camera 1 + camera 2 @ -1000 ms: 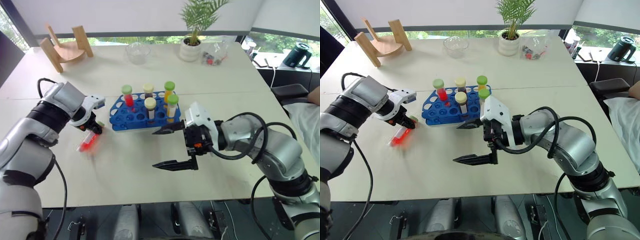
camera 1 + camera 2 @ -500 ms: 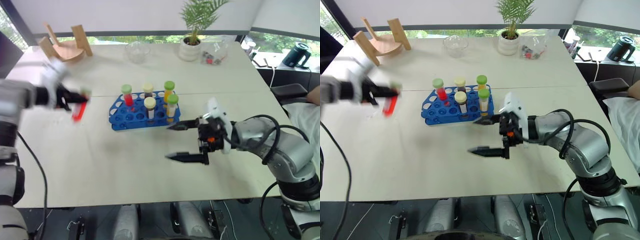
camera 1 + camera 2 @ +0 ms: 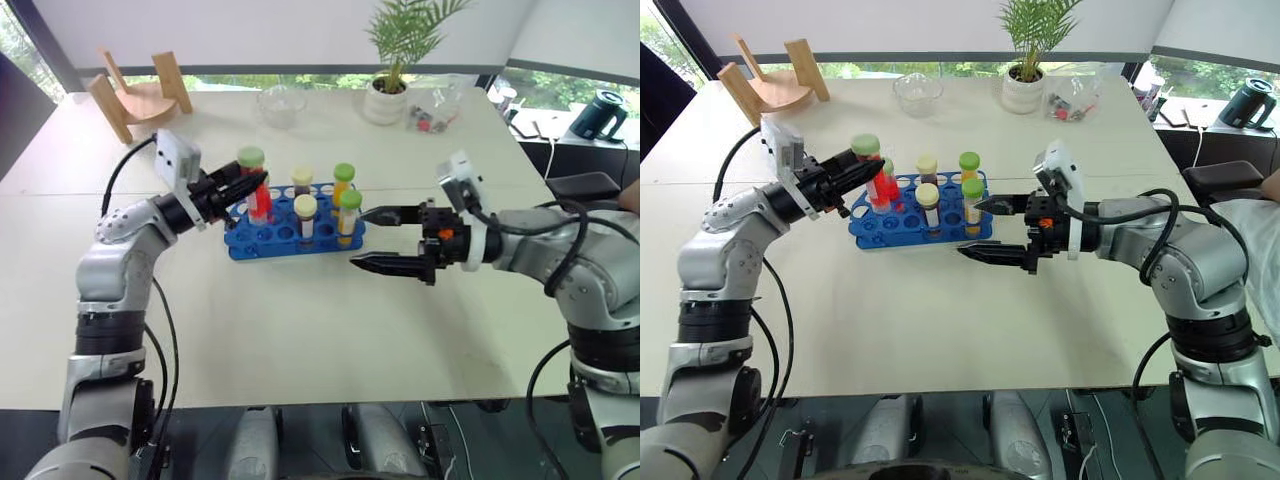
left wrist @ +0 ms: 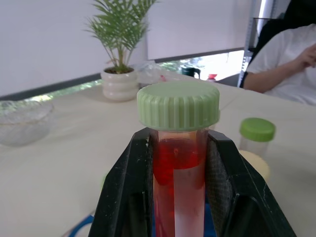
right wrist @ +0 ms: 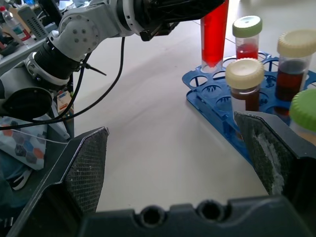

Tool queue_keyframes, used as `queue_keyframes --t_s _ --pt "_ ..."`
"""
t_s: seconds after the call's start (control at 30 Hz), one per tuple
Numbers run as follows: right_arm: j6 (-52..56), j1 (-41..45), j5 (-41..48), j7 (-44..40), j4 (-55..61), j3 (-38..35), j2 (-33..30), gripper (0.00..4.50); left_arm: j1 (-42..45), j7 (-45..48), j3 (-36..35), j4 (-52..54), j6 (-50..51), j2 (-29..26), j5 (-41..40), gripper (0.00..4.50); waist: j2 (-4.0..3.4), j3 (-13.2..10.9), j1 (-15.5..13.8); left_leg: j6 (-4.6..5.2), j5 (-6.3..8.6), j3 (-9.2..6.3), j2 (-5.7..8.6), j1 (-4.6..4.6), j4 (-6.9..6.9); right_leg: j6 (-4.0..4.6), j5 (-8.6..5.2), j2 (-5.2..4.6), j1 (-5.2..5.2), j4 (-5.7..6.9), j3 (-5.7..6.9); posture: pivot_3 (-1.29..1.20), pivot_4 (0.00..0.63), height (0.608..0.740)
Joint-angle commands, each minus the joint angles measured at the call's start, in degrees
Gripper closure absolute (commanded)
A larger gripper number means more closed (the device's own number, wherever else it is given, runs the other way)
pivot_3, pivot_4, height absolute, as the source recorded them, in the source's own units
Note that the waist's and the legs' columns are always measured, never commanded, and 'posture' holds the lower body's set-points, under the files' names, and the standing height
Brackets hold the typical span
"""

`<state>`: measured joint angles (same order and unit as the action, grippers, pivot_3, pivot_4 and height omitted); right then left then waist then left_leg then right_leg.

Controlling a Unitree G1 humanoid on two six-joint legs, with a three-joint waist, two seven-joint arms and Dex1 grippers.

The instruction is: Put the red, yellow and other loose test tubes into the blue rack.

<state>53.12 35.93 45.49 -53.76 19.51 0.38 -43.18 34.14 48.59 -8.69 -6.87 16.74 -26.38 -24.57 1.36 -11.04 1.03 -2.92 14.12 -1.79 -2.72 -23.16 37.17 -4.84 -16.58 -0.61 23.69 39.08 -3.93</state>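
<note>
**Ana:** Left gripper (image 3: 862, 178) is pinched on the red test tube (image 3: 873, 176), just under its green cap (image 4: 178, 104); the tube stands upright and hangs over the left end of the blue rack (image 3: 902, 228).

**Ben:** And the right gripper (image 3: 992, 229)?

**Ana:** Spread wide, holding nothing. It sits just beside the rack's right end, fingers pointing toward the rack.

**Ben:** So which step is in hand?

**Ana:** By the look of it, the insertion: the tube is carried and raised over the rack, not yet seated. The next move calls for lining the tube's bottom up with a free hole near that left end, keeping it vertical, then lowering it straight before the fingers let go. A second red tube (image 5: 248, 38) stands in the rack close behind it, so there is little room for drift.

**Ben:** What do the wrist cameras add?

**Ana:** The left wrist view shows the grip itself: both black fingers (image 4: 127, 187) flat against the tube's sides, red liquid between them. It hides the tube's lower end and the hole below. The right wrist view gives that missing part: the rounded bottom of the tube close over the rack's empty holes, seemingly not inside one. The head views place both arms against the rack at once
</note>
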Motion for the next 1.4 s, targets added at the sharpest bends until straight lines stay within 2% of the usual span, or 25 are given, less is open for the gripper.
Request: queue_keyframes --t_s 0.03,0.4,0.77,1.4 --pt "-0.1 1.0 0.2 -0.8 1.1 -0.4 -0.8 0.00 0.7 0.1 0.7 -1.9 -4.2 1.1 1.1 3.64 0.00 0.0 -0.1 0.02 0.01 -0.02 0.00 -0.05 -0.01 0.00 0.00 0.00 0.03 0.00 0.01 0.00 0.150 0.740" --pt "0.8 -0.1 -0.2 1.3 1.5 -0.4 0.0 0.00 -1.9 3.1 2.6 -3.0 -4.3 1.3 0.8 3.64 0.00 0.0 -0.1 0.04 0.02 0.00 0.01 -0.20 0.02 -0.01 0.00 -0.03 0.18 -0.01 0.01 0.00 0.150 0.740" --pt "0.2 -0.6 -0.7 2.2 1.1 0.1 0.9 0.00 -4.9 2.0 3.7 -2.1 -5.4 0.3 2.9 3.64 0.00 0.0 0.0 0.04 0.02 0.00 0.01 -0.12 0.02 -0.01 0.00 -0.02 0.10 -0.01 0.01 0.00 0.150 0.740" --pt "-0.9 -0.4 -3.1 1.7 -0.9 1.0 2.5 0.00 -8.2 2.2 3.8 -0.3 -4.2 -0.5 1.5 3.64 -0.02 0.0 0.1 0.05 0.03 0.01 -0.01 -0.08 0.00 -0.01 0.00 0.00 0.09 -0.02 0.00 0.00 0.150 0.740"
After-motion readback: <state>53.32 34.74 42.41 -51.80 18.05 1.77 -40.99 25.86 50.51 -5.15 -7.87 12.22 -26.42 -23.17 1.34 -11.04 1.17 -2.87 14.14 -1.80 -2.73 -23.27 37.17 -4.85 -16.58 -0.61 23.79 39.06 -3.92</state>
